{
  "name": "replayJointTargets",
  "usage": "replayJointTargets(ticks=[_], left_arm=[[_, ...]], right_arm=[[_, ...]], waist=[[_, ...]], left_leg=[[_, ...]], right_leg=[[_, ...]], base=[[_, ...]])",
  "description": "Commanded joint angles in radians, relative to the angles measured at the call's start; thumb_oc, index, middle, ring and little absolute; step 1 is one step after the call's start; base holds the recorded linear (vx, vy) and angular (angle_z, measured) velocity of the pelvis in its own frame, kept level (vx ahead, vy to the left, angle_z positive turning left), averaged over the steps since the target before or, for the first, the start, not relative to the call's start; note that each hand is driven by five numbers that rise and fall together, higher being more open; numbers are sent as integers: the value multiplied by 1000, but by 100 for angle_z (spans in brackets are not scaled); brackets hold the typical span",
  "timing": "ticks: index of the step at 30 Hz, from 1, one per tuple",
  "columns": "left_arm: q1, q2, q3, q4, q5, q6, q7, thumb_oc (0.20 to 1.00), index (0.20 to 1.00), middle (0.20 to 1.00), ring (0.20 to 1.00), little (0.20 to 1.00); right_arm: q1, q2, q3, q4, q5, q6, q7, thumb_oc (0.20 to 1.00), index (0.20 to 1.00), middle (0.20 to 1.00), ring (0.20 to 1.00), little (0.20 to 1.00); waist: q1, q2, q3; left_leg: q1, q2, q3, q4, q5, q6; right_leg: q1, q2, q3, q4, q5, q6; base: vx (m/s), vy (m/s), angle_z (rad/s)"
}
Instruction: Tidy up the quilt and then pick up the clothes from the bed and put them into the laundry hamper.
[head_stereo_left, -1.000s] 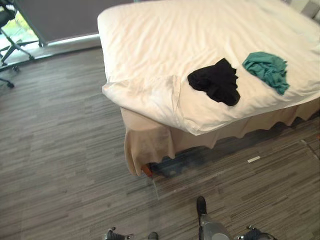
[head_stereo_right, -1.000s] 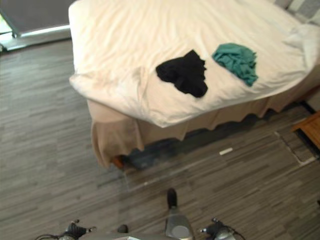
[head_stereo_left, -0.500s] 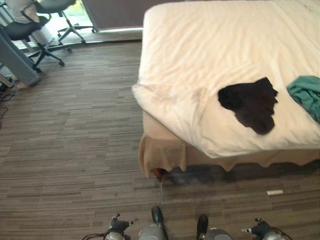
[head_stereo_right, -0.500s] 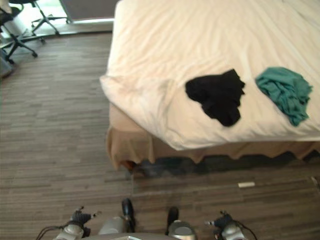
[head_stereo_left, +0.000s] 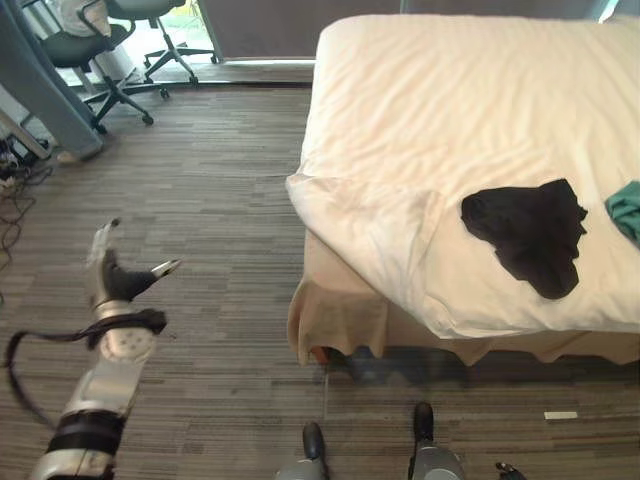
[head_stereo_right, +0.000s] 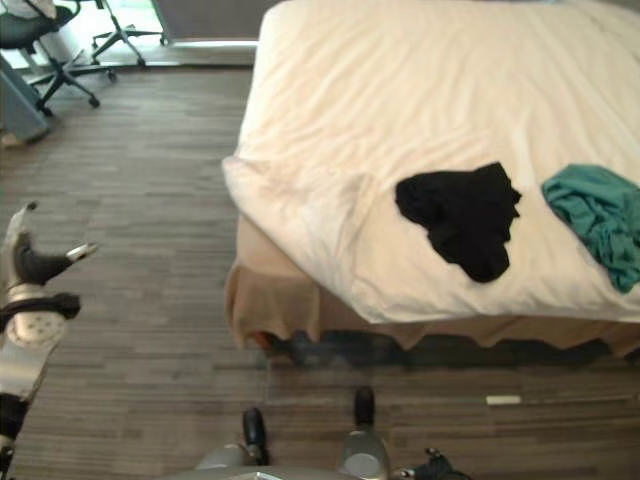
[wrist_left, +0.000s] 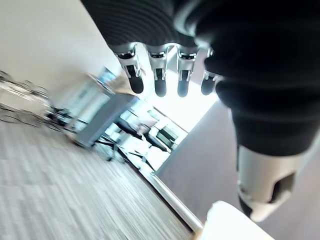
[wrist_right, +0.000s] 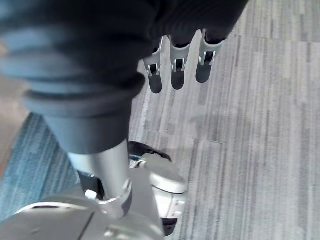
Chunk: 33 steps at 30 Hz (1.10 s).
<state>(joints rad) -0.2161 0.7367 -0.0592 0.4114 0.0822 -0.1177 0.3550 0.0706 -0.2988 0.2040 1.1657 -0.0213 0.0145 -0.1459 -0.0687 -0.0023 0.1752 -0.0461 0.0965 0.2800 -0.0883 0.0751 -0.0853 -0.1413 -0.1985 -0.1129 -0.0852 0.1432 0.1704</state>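
At about nine o'clock in the head views the left robot hand (head_stereo_left: 118, 282) is raised over the wooden floor (head_stereo_left: 200, 250), well apart from the bed; its fingers are relaxed and spread with the thumb held off to one side, and it holds nothing. Up at eleven o'clock stand office chairs (head_stereo_left: 110, 50) beside a grey partition (head_stereo_left: 40, 95).

From twelve to three o'clock runs the bed (head_stereo_right: 330, 320), covered by the cream quilt (head_stereo_right: 420, 110). The quilt lies mostly flat but is creased and bunched at the near corner, where it hangs over the tan bed skirt (head_stereo_right: 275, 310). On it, near the front edge at about three o'clock, lies the black garment (head_stereo_right: 462, 218) in a crumpled heap; just beyond it towards the right edge is the teal garment (head_stereo_right: 600, 220), apart from the black one.

The right robot hand (wrist_right: 175, 65) shows in its own wrist view, hanging low over the floor with fingers loosely extended — empty as well.

By my reading the task stands at its opening step, with the quilt not yet smoothed and both garments still on the bed. The next move calls for closing in on the bed corner and getting the left robot hand onto the rumpled quilt edge. I see no hamper to place.
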Motion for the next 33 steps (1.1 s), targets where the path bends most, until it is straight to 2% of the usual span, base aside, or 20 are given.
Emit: replayJointTargets(ticks=[1, 2, 7, 11, 15, 16, 18, 21, 22, 23, 24, 26, 29, 30, 31, 33], left_arm=[[-297, -12, -128, 113, 90, 23, -41, 1000, 1000, 1000, 1000, 1000], [-376, -13, -189, 141, 114, 44, -56, 1000, 1000, 1000, 1000, 1000], [-633, -60, -392, 341, 230, 89, -78, 1000, 1000, 1000, 1000, 1000], [-768, -110, -497, 526, 310, 118, -83, 1000, 1000, 1000, 1000, 1000], [-807, -125, -558, 597, 373, 121, -87, 1000, 1000, 1000, 1000, 1000], [-813, -126, -600, 632, 429, 120, -101, 200, 200, 200, 200, 200], [-799, -133, -651, 675, 507, 131, -142, 200, 200, 200, 200, 200], [-699, -161, -630, 720, 522, 136, -194, 200, 200, 200, 200, 200], [-643, -165, -605, 705, 518, 139, -200, 200, 200, 200, 200, 200], [-504, -160, -533, 661, 514, 136, -214, 200, 200, 200, 200, 200], [-500, -159, -530, 658, 515, 137, -215, 200, 200, 200, 200, 200], [-320, -164, -425, 646, 503, 135, -206, 200, 200, 200, 200, 200], [-131, -190, -299, 721, 452, 152, -177, 200, 200, 200, 200, 200], [-77, -199, -252, 742, 433, 159, -162, 533, 533, 533, 533, 533], [-30, -206, -211, 755, 413, 166, -149, 1000, 1000, 1000, 1000, 1000], [56, -205, -126, 790, 348, 175, -117, 1000, 1000, 1000, 1000, 1000]], right_arm=[[-90, -69, 1, 26, -9, 15, 1, 1000, 1000, 1000, 1000, 1000], [-112, -83, 10, 31, -11, 17, -6, 1000, 1000, 1000, 1000, 1000], [-167, -88, 33, 49, 3, 16, -23, 1000, 1000, 1000, 1000, 1000], [-191, -84, 53, 41, 44, -5, -39, 1000, 1000, 1000, 1000, 1000], [-196, -81, 63, 39, 61, -20, -52, 1000, 1000, 1000, 1000, 1000], [-197, -82, 66, 40, 67, -25, -51, 1000, 1000, 1000, 1000, 1000], [-207, -92, 63, 35, 88, -35, -45, 1000, 1000, 1000, 1000, 1000], [-239, -133, 4, -22, 157, -49, -60, 1000, 1000, 1000, 1000, 1000], [-249, -162, -26, -104, 170, -56, -76, 1000, 1000, 1000, 1000, 1000], [-247, -227, -78, -315, 148, -74, -106, 1000, 1000, 1000, 1000, 1000], [-244, -228, -77, -320, 147, -71, -106, 1000, 1000, 1000, 1000, 1000], [-241, -314, -129, -525, 93, -93, -122, 1000, 1000, 1000, 1000, 1000], [-298, -423, -138, -708, 19, -117, -125, 1000, 1000, 1000, 1000, 1000], [-316, -444, -132, -764, -3, -118, -122, 1000, 1000, 1000, 1000, 1000], [-341, -467, -121, -809, -26, -117, -119, 1000, 1000, 1000, 1000, 1000], [-420, -520, -80, -888, -65, -123, -101, 1000, 1000, 1000, 1000, 1000]], waist=[[-77, 6, 75], [-98, 10, 94], [-131, 20, 126], [-150, 26, 155], [-152, 25, 166], [-153, 25, 166], [-153, 24, 163], [-152, 23, 144], [-149, 24, 137], [-140, 27, 120], [-142, 27, 118], [-126, 26, 91], [-87, 14, 60], [-75, 10, 55], [-64, 5, 49], [-24, -6, 43]], left_leg=[[47, 82, 47, 6, -17, -76], [36, 84, 54, 9, -19, -76], [-24, 93, 78, 9, 1, -77], [-48, 98, 90, 12, 9, -81], [-54, 101, 91, 14, 10, -82], [-51, 103, 93, 14, 9, -83], [-40, 104, 97, 15, 6, -83], [-12, 106, 106, 14, -4, -84], [2, 105, 106, 15, -13, -84], [27, 102, 107, 14, -24, -83], [25, 103, 108, 12, -18, -83], [53, 101, 106, 9, -30, -83], [84, 99, 99, 9, -46, -80], [90, 98, 95, 9, -48, -80], [92, 97, 92, 6, -44, -78], [100, 99, 79, 7, -49, -77]], right_leg=[[-4, 26, 8, 41, -74, 43], [-30, 34, 18, 51, -77, 44], [-128, 45, 40, 93, -70, 43], [-168, 43, 43, 113, -68, 44], [-172, 44, 43, 117, -70, 43], [-171, 46, 42, 116, -71, 44], [-160, 48, 39, 115, -74, 45], [-132, 51, 36, 108, -78, 44], [-117, 49, 35, 107, -85, 45], [-89, 48, 32, 99, -90, 42], [-91, 49, 32, 97, -85, 41], [-57, 45, 27, 87, -88, 38], [-13, 40, 12, 77, -96, 35], [-2, 39, 9, 75, -97, 34], [5, 37, 5, 73, -94, 32], [24, 34, -8, 70, -100, 30]], base=[[-28, 2, -51], [-73, -6, -57], [-49, -4, -36], [-37, -4, -19], [-8, 2, -1], [0, 0, 0], [0, 0, 0], [30, 27, 0], [86, 81, -12], [68, 66, -16], [91, 67, -29], [76, 43, -14], [68, 16, 0], [24, -3, 8], [21, -6, 14], [18, -13, 13]])
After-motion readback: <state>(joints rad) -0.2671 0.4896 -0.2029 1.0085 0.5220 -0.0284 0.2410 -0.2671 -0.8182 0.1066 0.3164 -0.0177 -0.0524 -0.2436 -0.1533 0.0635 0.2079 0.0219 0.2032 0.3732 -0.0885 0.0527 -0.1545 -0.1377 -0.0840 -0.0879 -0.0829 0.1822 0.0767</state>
